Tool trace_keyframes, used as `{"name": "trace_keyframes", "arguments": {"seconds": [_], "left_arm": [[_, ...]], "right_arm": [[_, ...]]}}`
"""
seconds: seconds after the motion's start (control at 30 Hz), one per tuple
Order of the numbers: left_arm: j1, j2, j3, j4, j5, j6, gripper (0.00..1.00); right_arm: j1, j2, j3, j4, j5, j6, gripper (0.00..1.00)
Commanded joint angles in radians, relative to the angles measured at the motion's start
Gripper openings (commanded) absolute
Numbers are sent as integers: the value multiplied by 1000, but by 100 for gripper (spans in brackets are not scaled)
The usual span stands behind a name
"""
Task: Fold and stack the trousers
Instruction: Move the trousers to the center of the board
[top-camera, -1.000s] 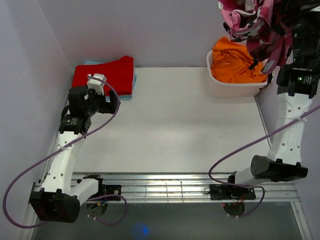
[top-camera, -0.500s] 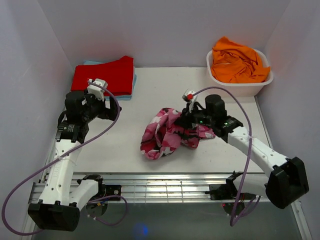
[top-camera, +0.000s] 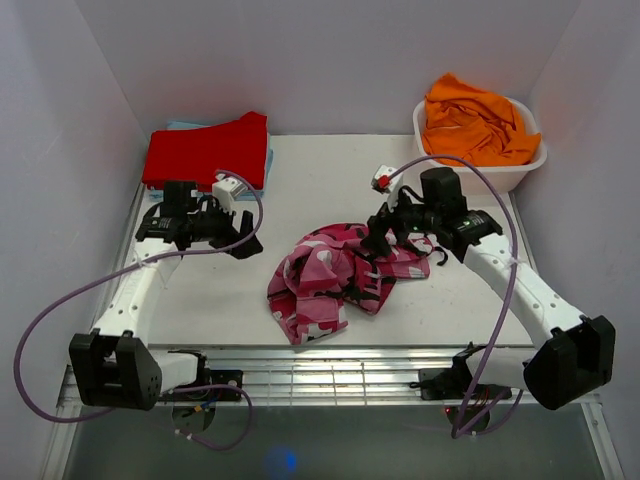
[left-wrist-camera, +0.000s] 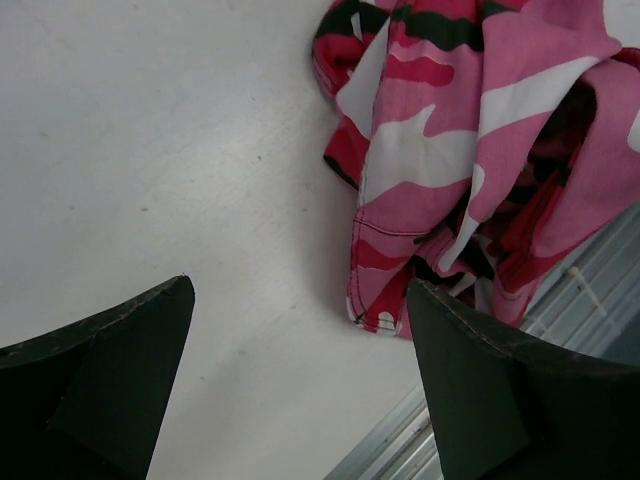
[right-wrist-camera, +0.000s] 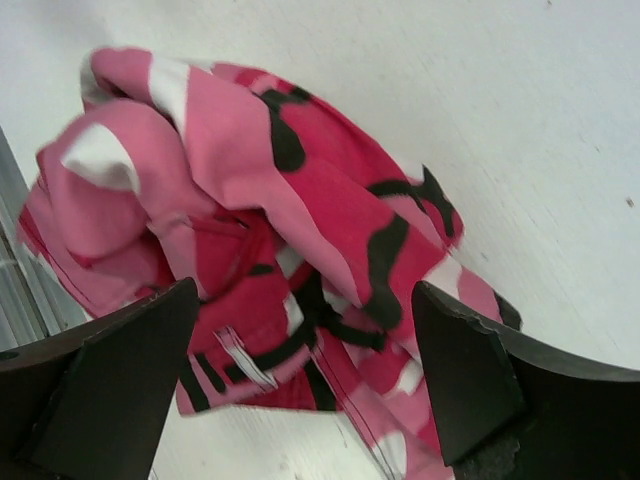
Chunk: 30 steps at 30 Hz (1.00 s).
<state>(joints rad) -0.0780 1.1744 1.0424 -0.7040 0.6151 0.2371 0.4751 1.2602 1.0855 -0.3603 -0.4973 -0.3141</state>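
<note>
- Trousers: a crumpled heap of pink, magenta, white and black camouflage cloth. It lies on the white table slightly toward its near edge, between the two arms. It is unfolded, and its near end reaches the metal slats. The left wrist view shows a double-stitched hem; no printed label shows.
- Red garment: lies flat at the far left corner on a pale blue cloth, well apart from the trousers.
- White tub: stands at the far right corner and holds a crumpled orange garment.
- Right gripper: poised over the far right part of the heap. In its wrist view the black fingers stand wide apart, with camouflage cloth below the gap; nothing is clamped.
- Left gripper: just left of the heap and clear of it. In its wrist view the fingers are spread wide over bare table, with the cloth beyond them.
- White block on the right wrist: bears a red spot; any writing is too small to read.
- White block on the left wrist: likewise unreadable.
</note>
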Motion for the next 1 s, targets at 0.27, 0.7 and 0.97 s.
{"name": "trace_keyframes", "arguments": {"seconds": [0.27, 0.7, 0.97], "left_arm": [[-391, 178, 255, -133, 55, 117, 98], [-944, 502, 427, -160, -239, 551, 98], [-1065, 590, 257, 147, -489, 643, 98]], "right_arm": [[-365, 89, -38, -307, -38, -246, 98], [-362, 468, 137, -282, -110, -353, 96], [-360, 554, 62, -308, -119, -416, 100]]}}
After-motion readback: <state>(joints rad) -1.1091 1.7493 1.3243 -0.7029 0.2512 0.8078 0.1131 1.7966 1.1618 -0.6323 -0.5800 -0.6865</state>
